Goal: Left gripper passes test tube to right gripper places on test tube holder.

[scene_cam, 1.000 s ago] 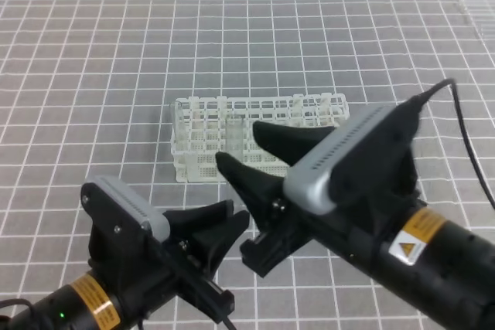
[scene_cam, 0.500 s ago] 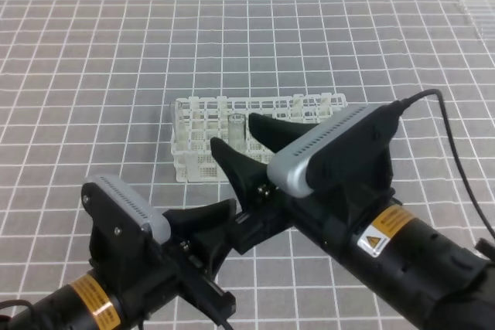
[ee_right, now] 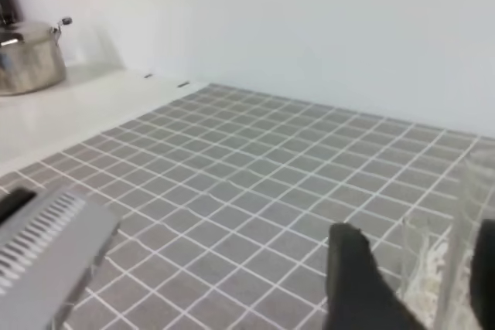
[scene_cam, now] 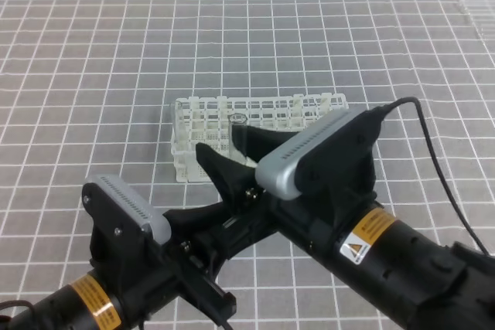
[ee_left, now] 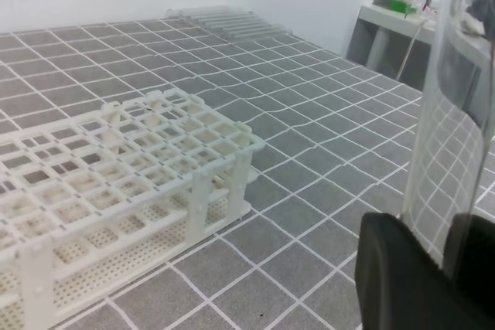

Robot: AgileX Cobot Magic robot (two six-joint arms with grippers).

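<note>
The test tube [scene_cam: 238, 125] stands upright just in front of the test tube holder [scene_cam: 201, 117]. Its open rim shows against the holder's front lattice, above the desk [scene_cam: 93, 75] with its grey squares and white lines.

The left claw [scene_cam: 213, 229] sits nearer the camera than the holder. In the left wrist view the glass [ee_left: 452, 98] rises straight up from between its black fingers [ee_left: 410, 276], so this claw appears to be clamped on the tube's lower part. In the same view the holder [ee_left: 139, 152] lies off to the left, well apart from the tube.

The right claw [scene_cam: 224, 141] reaches in from the side away from the holder's left end. Its two black fingers are spread wide, one on each side of the tube. The right wrist view shows one finger [ee_right: 356, 276] clear of the glass [ee_right: 464, 222], with a gap between them, and the other finger at the frame's edge just past the tube. Whether that far finger touches the glass cannot be told.

A black cable [scene_cam: 433, 160] loops up behind the right arm.
</note>
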